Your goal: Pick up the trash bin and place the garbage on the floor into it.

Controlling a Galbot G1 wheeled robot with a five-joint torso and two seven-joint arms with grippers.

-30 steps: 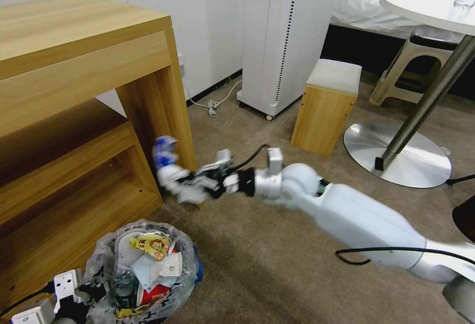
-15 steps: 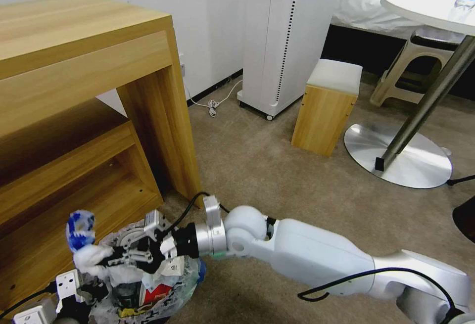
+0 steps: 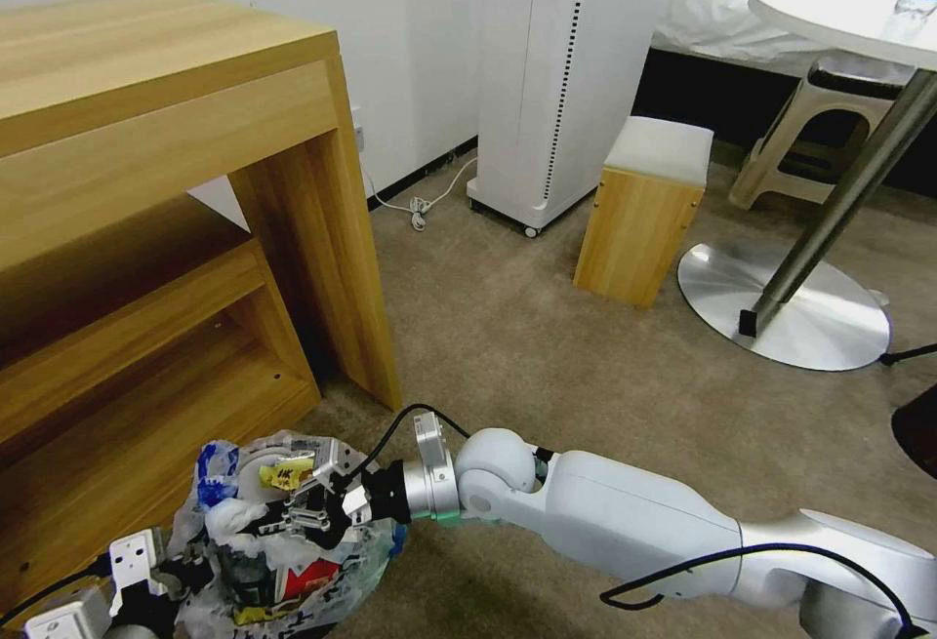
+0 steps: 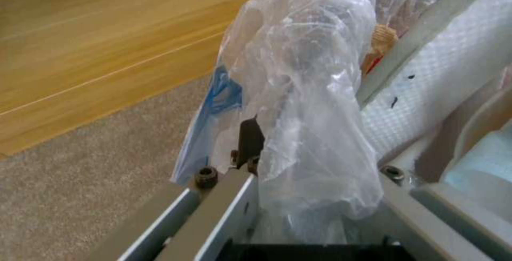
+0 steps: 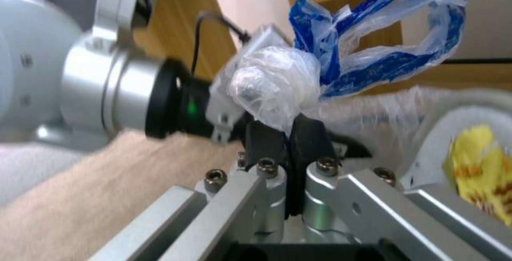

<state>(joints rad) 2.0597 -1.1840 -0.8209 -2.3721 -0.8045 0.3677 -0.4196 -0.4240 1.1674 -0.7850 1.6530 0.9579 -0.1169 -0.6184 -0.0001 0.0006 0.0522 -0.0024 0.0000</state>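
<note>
Both fingers sets closed — right gripper (image 3: 256,526) on plastic wad (image 5: 272,87), left gripper (image 4: 299,165) on trash bin (image 3: 283,610) liner.

Right arm (image 3: 634,522) was glossy white shells with a rounded ball-like joint, silver metal wrist collar, black band, small white bracket on top. Black cable looped along forearm and to wrist. Right gripper (image 5: 288,141) had black finger pads, silver linkage bars, dark hex screws; a green light glowed on the left arm's black wrist section. Left gripper (image 3: 132,571) showed white blocks, black body.
</note>
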